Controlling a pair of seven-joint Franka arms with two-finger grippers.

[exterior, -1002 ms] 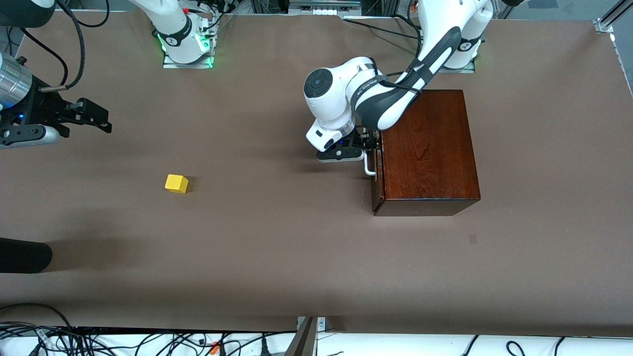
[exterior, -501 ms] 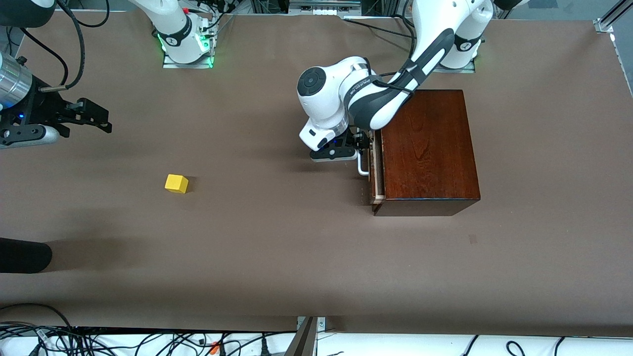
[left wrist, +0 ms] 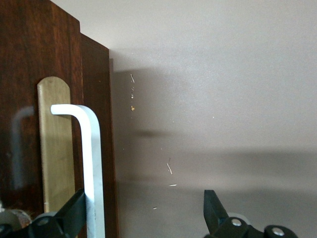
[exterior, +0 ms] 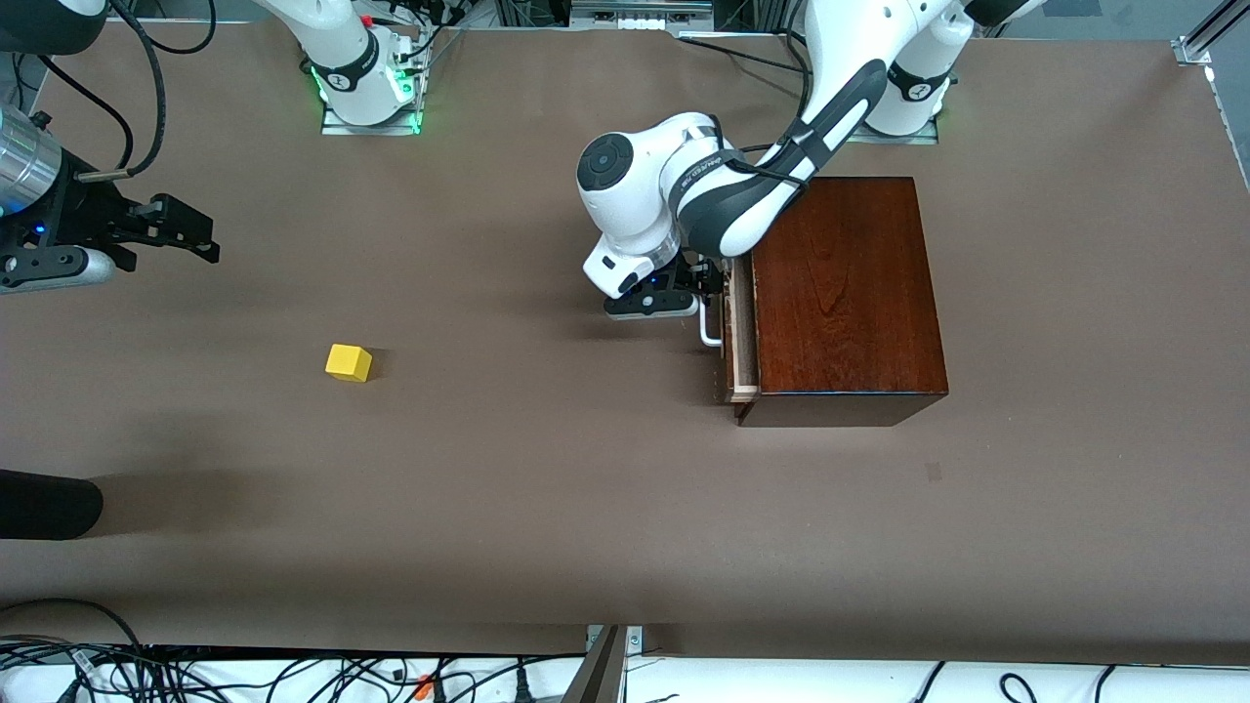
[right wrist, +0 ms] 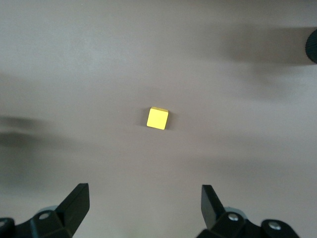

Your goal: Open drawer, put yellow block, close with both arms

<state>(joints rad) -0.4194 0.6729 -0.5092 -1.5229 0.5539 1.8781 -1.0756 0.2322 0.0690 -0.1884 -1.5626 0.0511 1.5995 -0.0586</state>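
Left gripper [exterior: 705, 286] spread wide, one finger [left wrist: 74, 218] hooked on the white U-shaped bar handle [exterior: 710, 330] of the slightly open pale-wood drawer [exterior: 739, 332] in the glossy mahogany box [exterior: 845, 293], small yellow cube [exterior: 349, 362] on the brown bench [exterior: 547, 488] toward the right arm's end, right gripper [exterior: 186, 234] waiting spread above the bench.
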